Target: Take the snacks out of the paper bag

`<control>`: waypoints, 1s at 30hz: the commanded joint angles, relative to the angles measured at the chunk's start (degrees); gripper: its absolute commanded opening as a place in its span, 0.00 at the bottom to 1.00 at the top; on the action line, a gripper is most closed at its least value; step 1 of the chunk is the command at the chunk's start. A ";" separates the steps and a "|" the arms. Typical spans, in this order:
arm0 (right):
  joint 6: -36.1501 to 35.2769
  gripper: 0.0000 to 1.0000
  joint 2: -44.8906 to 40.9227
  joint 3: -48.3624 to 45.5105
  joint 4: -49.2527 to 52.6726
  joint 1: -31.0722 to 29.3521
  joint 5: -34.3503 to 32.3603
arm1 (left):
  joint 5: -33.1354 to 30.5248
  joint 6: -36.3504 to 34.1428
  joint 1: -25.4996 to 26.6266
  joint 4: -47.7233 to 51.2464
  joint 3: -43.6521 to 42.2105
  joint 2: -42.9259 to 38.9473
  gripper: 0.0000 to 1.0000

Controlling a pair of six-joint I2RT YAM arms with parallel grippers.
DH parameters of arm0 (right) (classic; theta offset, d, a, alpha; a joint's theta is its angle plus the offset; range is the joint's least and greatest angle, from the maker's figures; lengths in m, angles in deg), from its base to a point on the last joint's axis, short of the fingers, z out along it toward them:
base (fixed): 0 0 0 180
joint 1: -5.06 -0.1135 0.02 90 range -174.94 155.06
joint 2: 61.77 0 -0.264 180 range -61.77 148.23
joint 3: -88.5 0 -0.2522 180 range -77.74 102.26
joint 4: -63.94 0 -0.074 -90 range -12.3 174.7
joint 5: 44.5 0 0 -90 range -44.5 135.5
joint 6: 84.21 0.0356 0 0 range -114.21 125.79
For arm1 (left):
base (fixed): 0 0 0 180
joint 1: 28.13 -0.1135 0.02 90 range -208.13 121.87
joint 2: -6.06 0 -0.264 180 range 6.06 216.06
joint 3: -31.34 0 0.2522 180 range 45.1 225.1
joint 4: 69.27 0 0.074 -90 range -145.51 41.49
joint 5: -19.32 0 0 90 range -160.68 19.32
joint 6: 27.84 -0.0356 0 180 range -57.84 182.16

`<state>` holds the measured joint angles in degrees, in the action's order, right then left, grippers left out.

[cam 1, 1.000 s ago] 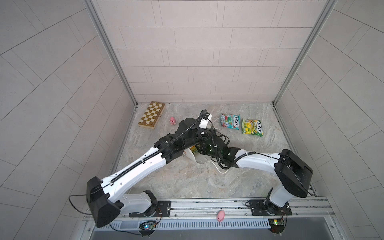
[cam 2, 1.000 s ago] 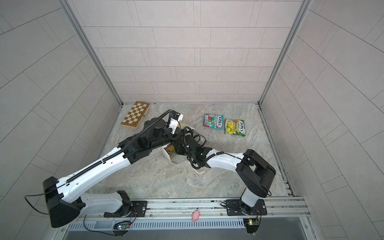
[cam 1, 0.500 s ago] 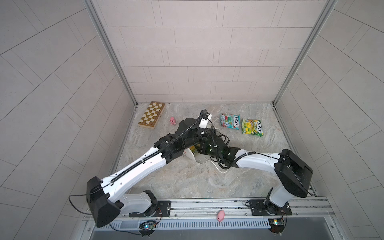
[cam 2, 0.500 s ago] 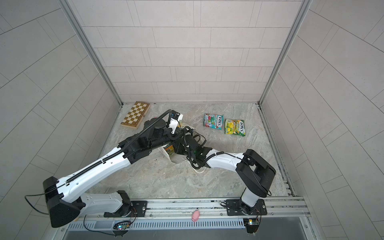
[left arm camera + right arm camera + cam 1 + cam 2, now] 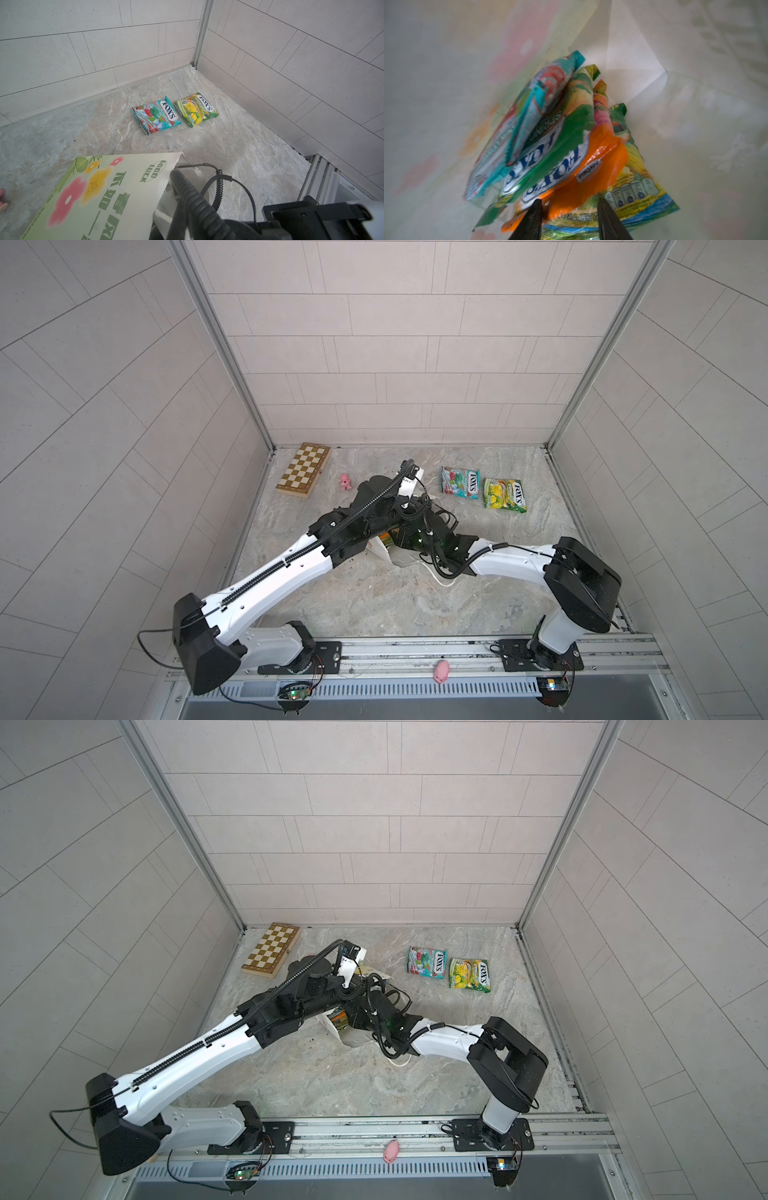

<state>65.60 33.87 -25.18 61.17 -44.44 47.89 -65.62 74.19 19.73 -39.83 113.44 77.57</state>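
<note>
- Deep inside the paper bag point(image 5: 695, 104), the right pincer point(image 5: 570, 200) stands about half open. Its jaws sit either side of the near edge of an orange packet point(image 5: 591, 166), with no squeeze on it that I can see.
- Close around it is a leaning stack. A green packet point(image 5: 550, 135) and a teal packet point(image 5: 500, 158) press against the orange packet, and a yellow-green packet point(image 5: 643, 187) lies on its other side.
- The left pincer is shut but hidden under its own wrist near the bag, so what it pinches I cannot tell.
- Out on the desk point(image 5: 374, 605), two snacks are free already. A loose teal packet point(image 5: 460, 482) and a loose yellow packet point(image 5: 505, 495) lie side by side, well apart from the bag, which sits mid-desk between the arms.
- The danger is glossy foil and a thin crimped edge: a shallow bite could slip straight off.
- The overlapping packets could also drag along and jam at the mouth.
- If the bag isn't held firm, it may slide with the pull.
</note>
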 commanded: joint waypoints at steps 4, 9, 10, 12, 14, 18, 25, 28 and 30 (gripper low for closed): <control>1.89 0.42 2.81 1.95 -0.52 0.31 -0.92 | 0.21 -0.50 0.64 -1.28 -0.34 -1.73 0.00; 1.88 0.42 3.74 2.73 -0.16 0.54 -1.14 | 0.15 -0.60 0.66 -1.27 -0.24 -1.85 0.00; 2.05 0.41 3.91 2.88 -0.21 0.54 -1.25 | 0.14 -0.56 0.66 -1.27 -0.24 -1.84 0.00; 2.15 0.35 4.32 3.26 -0.10 0.59 -1.56 | 0.03 -0.61 0.67 -1.19 -0.23 -1.90 0.00; 2.15 0.24 4.37 3.57 0.28 0.71 -1.68 | -0.13 -0.60 0.61 -1.26 -0.32 -1.97 0.00; 1.67 0.00 3.13 2.39 0.24 0.76 -1.87 | -0.90 -0.77 0.66 -1.17 -0.36 -2.01 0.00; -0.63 0.00 -0.89 -0.40 0.88 1.00 -0.16 | -3.97 -0.96 0.70 -0.48 -0.31 -1.98 0.00; -2.69 0.00 -3.03 -1.35 2.91 1.02 -0.15 | -5.01 -0.96 0.66 -0.47 -0.45 -2.15 0.00; -4.12 0.00 -4.45 -2.12 4.20 1.01 -0.59 | -5.92 -0.94 0.66 -0.35 -0.54 -2.28 0.00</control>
<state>64.16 32.40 -26.04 62.02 -43.67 48.06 -69.62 74.11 19.97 -39.66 113.42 76.78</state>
